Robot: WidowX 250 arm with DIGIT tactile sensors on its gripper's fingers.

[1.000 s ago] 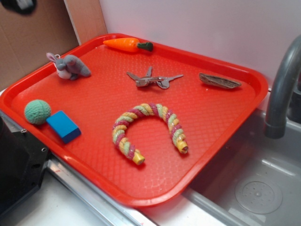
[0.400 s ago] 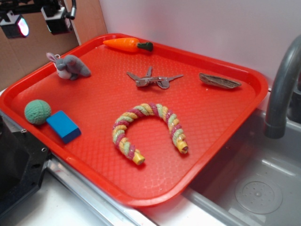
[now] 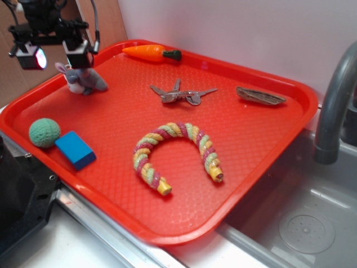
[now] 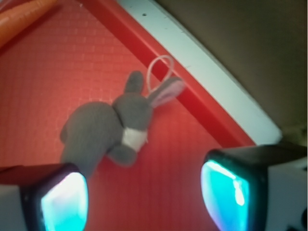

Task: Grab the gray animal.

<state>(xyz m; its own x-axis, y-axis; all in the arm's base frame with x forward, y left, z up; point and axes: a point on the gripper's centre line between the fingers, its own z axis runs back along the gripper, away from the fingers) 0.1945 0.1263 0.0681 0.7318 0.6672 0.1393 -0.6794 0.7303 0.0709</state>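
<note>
The gray animal point(image 3: 85, 80), a small plush with lilac ears and a white front, lies on its side at the back left of the red tray point(image 3: 245, 139). In the wrist view the gray animal point(image 4: 108, 127) is ahead of the fingers, nearer the left one, with a loop cord at its head. My gripper point(image 3: 53, 54) hangs above the tray's left rim, just over the plush, partly covering its back. It is open, with only bare tray between the glowing pads point(image 4: 62, 202) of the gripper point(image 4: 144, 197).
An orange toy carrot point(image 3: 150, 52) lies along the back rim. A metal tool point(image 3: 181, 94), a brown flat piece point(image 3: 260, 96), a striped rope arc point(image 3: 175, 153), a green ball point(image 3: 44, 132) and a blue block point(image 3: 75, 149) also sit on the tray. A faucet point(image 3: 334, 106) and sink point(image 3: 301, 223) are at right.
The gripper has come in from the upper left corner and dropped down toward the gray animal. Nothing on the tray has moved.
</note>
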